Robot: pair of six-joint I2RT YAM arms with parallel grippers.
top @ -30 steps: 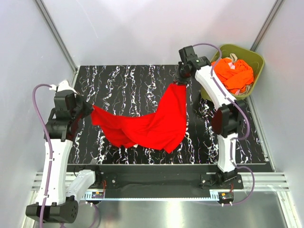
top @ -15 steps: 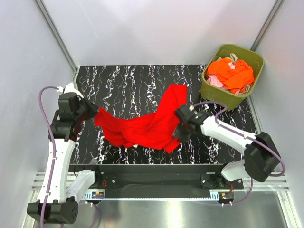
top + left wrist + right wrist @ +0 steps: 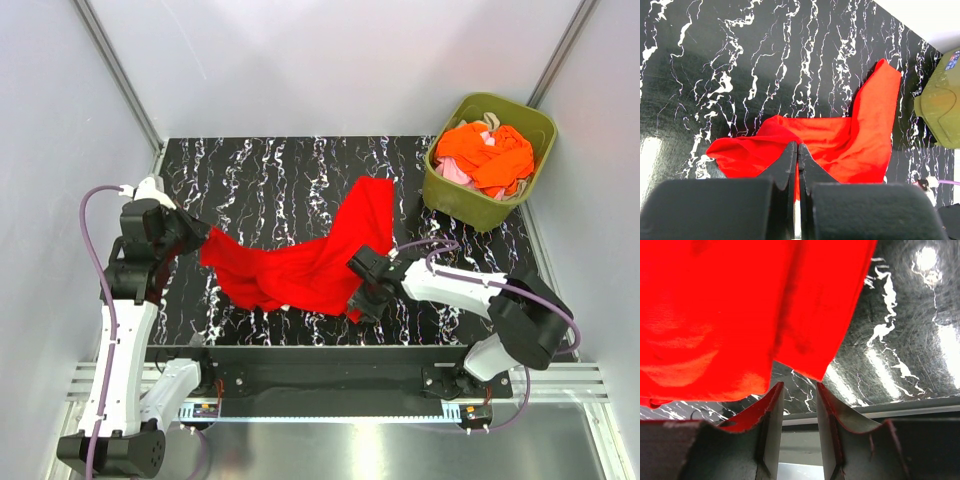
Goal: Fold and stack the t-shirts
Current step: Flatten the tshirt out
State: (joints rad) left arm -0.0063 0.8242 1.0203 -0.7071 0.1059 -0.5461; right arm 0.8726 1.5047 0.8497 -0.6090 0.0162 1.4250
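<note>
Little of the job looks done: nothing is folded, and no stack stands on the black, white-veined marbled tabletop (image 3: 260,170). The only garment out is the plain bright red cloth t-shirt (image 3: 310,260), lying rumpled across the middle of the tabletop, with one end reaching toward the far right and its left end drawn up off the surface. The left pincer (image 3: 197,237) is clenched on that left end; the wrist view shows a sliver of red between its closed fingers. The right pincer (image 3: 799,386) is released, jaws apart, low at the shirt's near right corner (the hem tip lies just at the finger ends, ungripped). I judge the shirt needs spreading flat before any fold. The olive-green plastic bin (image 3: 470,205) at the far right corner holds the rest — a crumpled orange shirt (image 3: 490,150) on top, with pale pink cloth (image 3: 452,172) and beige cloth (image 3: 492,120) peeping beside it.
</note>
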